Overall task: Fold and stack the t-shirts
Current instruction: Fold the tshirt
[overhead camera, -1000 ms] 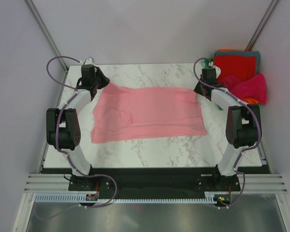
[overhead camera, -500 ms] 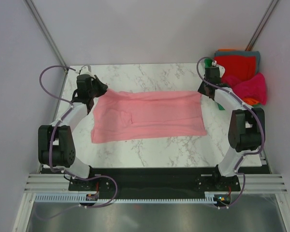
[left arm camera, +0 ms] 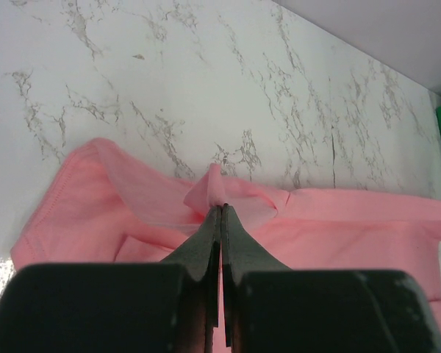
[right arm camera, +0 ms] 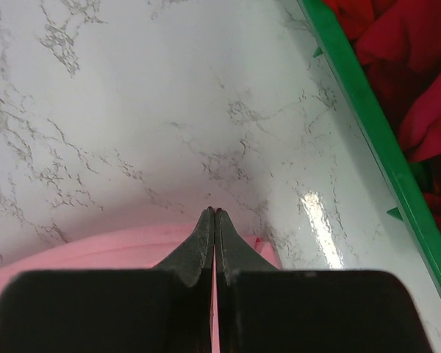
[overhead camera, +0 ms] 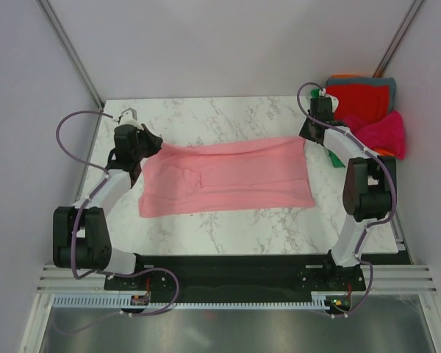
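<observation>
The salmon-pink t-shirt (overhead camera: 228, 175) lies spread across the middle of the marble table, its far edge pulled taut between both grippers. My left gripper (overhead camera: 156, 143) is shut on the shirt's far left corner; a tuft of pink cloth (left arm camera: 214, 190) sticks out past the closed tips (left arm camera: 220, 208). My right gripper (overhead camera: 306, 137) is shut on the far right corner; pink cloth (right arm camera: 95, 250) shows beneath the closed tips (right arm camera: 214, 212). More t-shirts, red (overhead camera: 356, 99), magenta (overhead camera: 386, 132), orange and teal-grey, are piled at the far right.
A green plastic bin (right arm camera: 367, 136) holding the piled shirts stands right beside my right gripper at the table's far right corner; its green edge also shows in the top view (overhead camera: 335, 161). Grey walls close in on both sides. The marble table (overhead camera: 228, 220) lies in front of the shirt.
The left gripper has moved a little toward the table's near side, stretching the shirt's far edge straight. The left arm swung out left; the shirt still lies about as wide as before.
</observation>
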`<act>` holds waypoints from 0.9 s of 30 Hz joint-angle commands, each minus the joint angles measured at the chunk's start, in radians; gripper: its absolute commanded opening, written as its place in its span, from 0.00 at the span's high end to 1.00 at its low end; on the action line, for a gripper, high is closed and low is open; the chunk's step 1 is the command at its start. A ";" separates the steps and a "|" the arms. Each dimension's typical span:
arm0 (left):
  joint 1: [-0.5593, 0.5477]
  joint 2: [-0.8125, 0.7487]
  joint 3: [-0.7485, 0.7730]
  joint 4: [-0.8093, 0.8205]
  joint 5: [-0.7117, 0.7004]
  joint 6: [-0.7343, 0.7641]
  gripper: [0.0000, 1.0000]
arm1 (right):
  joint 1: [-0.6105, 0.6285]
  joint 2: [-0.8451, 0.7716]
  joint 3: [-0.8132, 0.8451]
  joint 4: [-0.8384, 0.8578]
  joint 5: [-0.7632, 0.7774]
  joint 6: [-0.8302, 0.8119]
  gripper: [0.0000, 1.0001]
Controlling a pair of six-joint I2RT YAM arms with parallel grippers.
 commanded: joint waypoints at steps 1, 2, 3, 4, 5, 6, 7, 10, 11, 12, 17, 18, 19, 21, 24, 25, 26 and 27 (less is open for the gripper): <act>-0.005 -0.081 -0.026 0.064 -0.020 0.042 0.98 | -0.015 -0.034 -0.033 0.010 0.004 0.008 1.00; -0.005 -0.103 -0.031 0.064 -0.021 0.041 0.98 | -0.016 -0.048 -0.048 0.013 0.007 0.010 1.00; -0.007 -0.114 -0.044 0.064 -0.025 0.038 0.98 | -0.016 -0.054 -0.056 0.013 0.008 0.010 1.00; -0.008 -0.124 -0.051 0.064 -0.026 0.036 0.98 | -0.016 -0.063 -0.064 0.014 0.008 0.008 1.00; -0.012 -0.146 -0.063 0.064 -0.031 0.036 0.98 | -0.016 -0.079 -0.081 0.016 0.010 0.008 1.00; -0.015 -0.155 -0.069 0.062 -0.032 0.035 0.98 | -0.018 -0.086 -0.090 0.019 0.008 0.008 1.00; -0.016 -0.164 -0.075 0.062 -0.034 0.033 0.98 | -0.018 -0.094 -0.098 0.020 0.005 0.010 1.00; -0.021 -0.201 -0.100 0.056 -0.032 0.032 0.98 | -0.018 -0.131 -0.131 0.028 -0.001 0.010 1.00; -0.022 -0.210 -0.112 0.050 -0.035 0.032 0.98 | -0.019 -0.135 -0.144 0.033 -0.006 0.010 1.00; -0.022 -0.230 -0.117 0.041 -0.041 0.032 0.98 | -0.018 -0.142 -0.148 0.033 -0.009 0.011 1.00; -0.021 -0.295 -0.163 0.001 -0.081 0.032 0.98 | -0.018 -0.194 -0.191 0.034 -0.013 0.008 1.00; -0.022 -0.302 -0.170 -0.003 -0.084 0.033 0.98 | -0.018 -0.201 -0.199 0.034 -0.013 0.008 1.00; -0.022 -0.316 -0.178 -0.005 -0.086 0.033 0.98 | -0.018 -0.217 -0.216 0.036 -0.012 0.010 1.00; -0.022 -0.324 -0.198 -0.010 -0.084 0.033 0.98 | -0.016 -0.229 -0.231 0.037 -0.024 0.011 1.00; -0.022 -0.333 -0.218 -0.011 -0.074 0.032 0.98 | -0.018 -0.252 -0.269 0.045 -0.036 0.022 1.00; -0.022 -0.336 -0.224 -0.013 -0.074 0.032 0.98 | -0.018 -0.266 -0.282 0.054 -0.038 0.024 1.00; -0.022 -0.347 -0.235 -0.014 -0.074 0.032 0.98 | -0.018 -0.274 -0.306 0.059 -0.038 0.031 1.00; -0.022 -0.351 -0.241 -0.014 -0.075 0.030 0.98 | -0.018 -0.281 -0.320 0.066 -0.038 0.040 1.00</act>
